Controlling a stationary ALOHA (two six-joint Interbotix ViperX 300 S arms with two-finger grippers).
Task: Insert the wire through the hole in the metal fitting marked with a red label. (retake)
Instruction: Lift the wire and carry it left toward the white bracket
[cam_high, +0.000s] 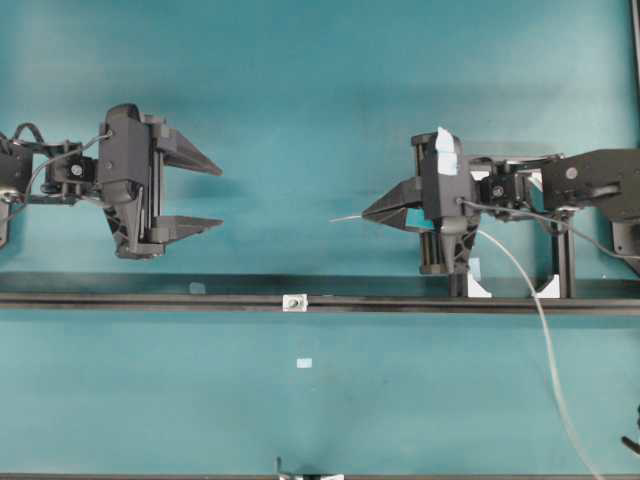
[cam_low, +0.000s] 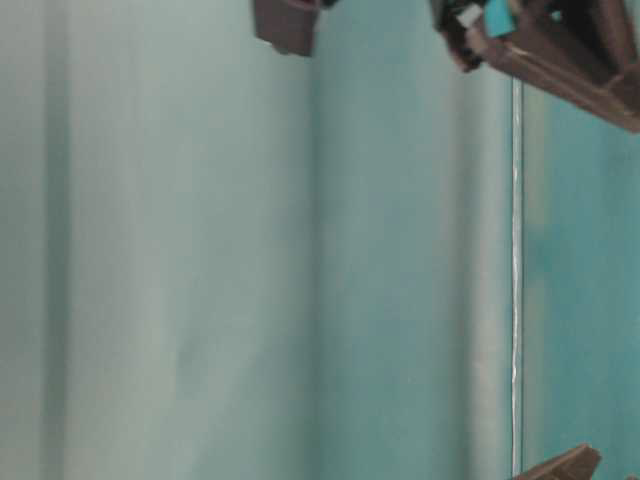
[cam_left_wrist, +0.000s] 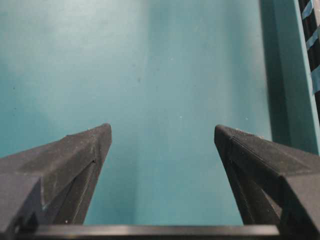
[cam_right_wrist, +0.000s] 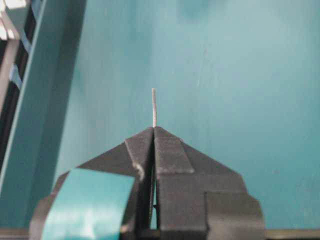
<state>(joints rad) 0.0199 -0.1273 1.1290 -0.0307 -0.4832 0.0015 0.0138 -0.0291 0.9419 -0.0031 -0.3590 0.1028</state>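
Note:
My right gripper (cam_high: 366, 213) is shut on the thin silver-grey wire (cam_high: 545, 340). A short end of the wire sticks out left of the fingertips, and the rest trails back and curves down to the lower right. In the right wrist view the wire tip (cam_right_wrist: 154, 106) pokes straight out beyond the shut gripper (cam_right_wrist: 154, 129). The tiny silver metal fitting (cam_high: 294, 301) sits on the black rail, below and left of the wire tip and apart from it. Its hole is too small to make out. My left gripper (cam_high: 218, 196) is open and empty, also in its wrist view (cam_left_wrist: 162, 132).
A long black rail (cam_high: 150, 297) crosses the table from side to side. White clamp brackets (cam_high: 478, 285) stand on it under the right arm. A small white tab (cam_high: 304, 363) lies on the teal table below the fitting. A second dark rail (cam_high: 150, 476) runs along the bottom edge.

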